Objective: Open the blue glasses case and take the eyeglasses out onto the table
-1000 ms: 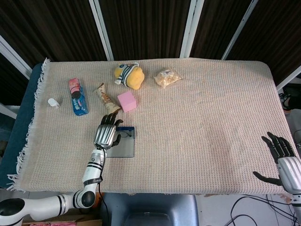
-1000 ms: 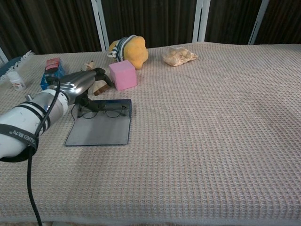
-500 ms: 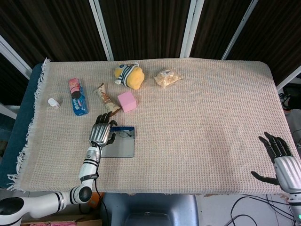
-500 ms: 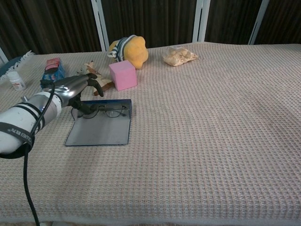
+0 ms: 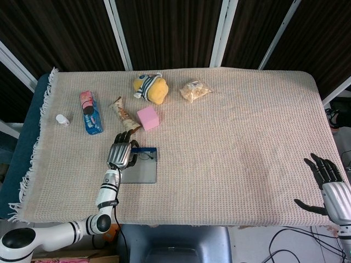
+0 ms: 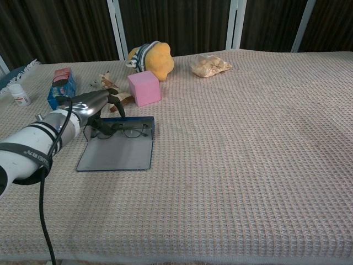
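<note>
The blue glasses case (image 5: 140, 171) (image 6: 116, 157) lies open and flat on the woven cloth, left of centre. The eyeglasses (image 5: 145, 155) (image 6: 129, 131) rest along its far upright part. My left hand (image 5: 120, 153) (image 6: 92, 106) hovers over the case's left far corner. Its fingers curve down beside the left end of the eyeglasses, and nothing is visibly gripped. My right hand (image 5: 330, 182) hangs at the table's near right edge with fingers spread and empty; the chest view does not show it.
Just behind the case sit a pink cube (image 5: 148, 118) (image 6: 144, 88) and a crumpled brown wrapper (image 5: 123, 114). Further back are a yellow plush toy (image 5: 151, 87) and a snack bag (image 5: 194, 90). A blue packet (image 5: 91, 114) and a small white bottle (image 5: 62, 119) lie at the left.
My left hand pulled back left from over the eyeglasses, then edged forward again towards their left end. The eyeglasses and case have not moved. The right hand shifted only slightly.
</note>
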Tool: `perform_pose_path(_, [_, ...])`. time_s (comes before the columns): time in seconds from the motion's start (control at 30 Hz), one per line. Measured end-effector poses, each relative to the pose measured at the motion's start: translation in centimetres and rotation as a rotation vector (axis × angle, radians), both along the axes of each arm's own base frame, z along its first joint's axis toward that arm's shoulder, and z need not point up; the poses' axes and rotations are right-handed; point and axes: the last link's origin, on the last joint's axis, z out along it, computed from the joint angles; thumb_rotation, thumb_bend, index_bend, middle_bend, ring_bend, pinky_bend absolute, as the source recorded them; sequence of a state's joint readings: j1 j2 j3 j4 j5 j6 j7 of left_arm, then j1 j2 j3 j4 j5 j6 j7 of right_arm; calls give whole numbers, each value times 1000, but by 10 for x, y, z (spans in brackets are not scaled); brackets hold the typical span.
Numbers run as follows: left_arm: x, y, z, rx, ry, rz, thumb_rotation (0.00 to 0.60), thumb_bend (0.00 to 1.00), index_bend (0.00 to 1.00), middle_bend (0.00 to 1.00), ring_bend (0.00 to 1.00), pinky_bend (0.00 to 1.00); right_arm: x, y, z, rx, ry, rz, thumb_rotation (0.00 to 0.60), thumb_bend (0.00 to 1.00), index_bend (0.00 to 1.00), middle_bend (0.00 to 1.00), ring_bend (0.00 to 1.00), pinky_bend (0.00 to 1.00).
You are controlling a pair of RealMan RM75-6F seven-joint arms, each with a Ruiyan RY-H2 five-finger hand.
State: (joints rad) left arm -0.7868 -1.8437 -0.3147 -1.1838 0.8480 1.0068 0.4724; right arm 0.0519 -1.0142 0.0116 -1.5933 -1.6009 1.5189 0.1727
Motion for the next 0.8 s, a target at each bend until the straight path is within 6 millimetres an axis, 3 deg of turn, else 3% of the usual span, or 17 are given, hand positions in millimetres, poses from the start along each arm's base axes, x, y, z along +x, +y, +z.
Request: perform_pose_path(0.8, [-2, 6, 0, 8, -13, 19, 600, 427, 459, 17, 0, 78, 0, -1, -1, -1, 5, -3, 600, 203, 0, 0, 0, 0])
